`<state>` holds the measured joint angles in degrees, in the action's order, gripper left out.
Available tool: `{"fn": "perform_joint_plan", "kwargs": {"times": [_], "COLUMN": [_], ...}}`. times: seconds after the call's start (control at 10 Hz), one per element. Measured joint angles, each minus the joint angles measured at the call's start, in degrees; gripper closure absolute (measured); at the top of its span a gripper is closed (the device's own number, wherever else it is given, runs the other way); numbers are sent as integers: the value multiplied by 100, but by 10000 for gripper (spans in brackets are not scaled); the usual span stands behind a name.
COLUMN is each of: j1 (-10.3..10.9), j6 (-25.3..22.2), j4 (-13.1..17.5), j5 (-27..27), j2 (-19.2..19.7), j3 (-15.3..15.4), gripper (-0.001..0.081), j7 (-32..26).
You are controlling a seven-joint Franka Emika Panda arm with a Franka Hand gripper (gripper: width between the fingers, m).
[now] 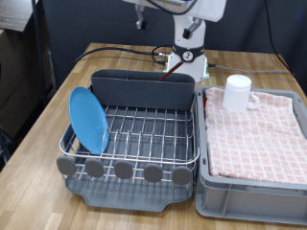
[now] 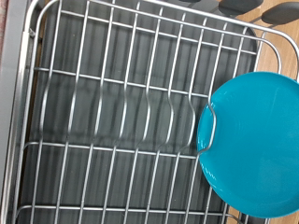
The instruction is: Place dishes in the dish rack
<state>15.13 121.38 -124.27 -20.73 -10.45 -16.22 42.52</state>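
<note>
Wooden planks formed the table (image 1: 38, 134), with a dark curtain behind it. On it sat the dish rack (image 1: 144, 129), a silver wire grid with round grey discs along its front over a grey drip tray, with a dark grey utensil caddy (image 1: 144, 88) along its far side. The light-blue plate (image 1: 88, 119), round and smooth, stood tilted on edge at the rack's left end; in the wrist view one wire curved across its rim. Something reddish showed at the caddy's right end, too small to make out. Right of the rack stood a grey plastic bin (image 1: 251, 187) covered by a red-and-white checked cloth (image 1: 259, 134), with the plain white cup (image 1: 237, 93) upside down on its far left corner. The arm was cut off at the top of the exterior view, but a gripper finger showed there, and the gripper was fully open.
</note>
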Motion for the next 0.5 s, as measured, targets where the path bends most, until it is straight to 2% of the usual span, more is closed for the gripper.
{"fn": "perform_joint_plan", "kwargs": {"times": [0.2, 0.5], "j1": [11, 207], "j6": [12, -235], "j4": [3, 38], "j5": [231, 1097], "j2": [10, -100], "j3": [-38, 44], "gripper": [3, 3], "j7": [-301, -635]}}
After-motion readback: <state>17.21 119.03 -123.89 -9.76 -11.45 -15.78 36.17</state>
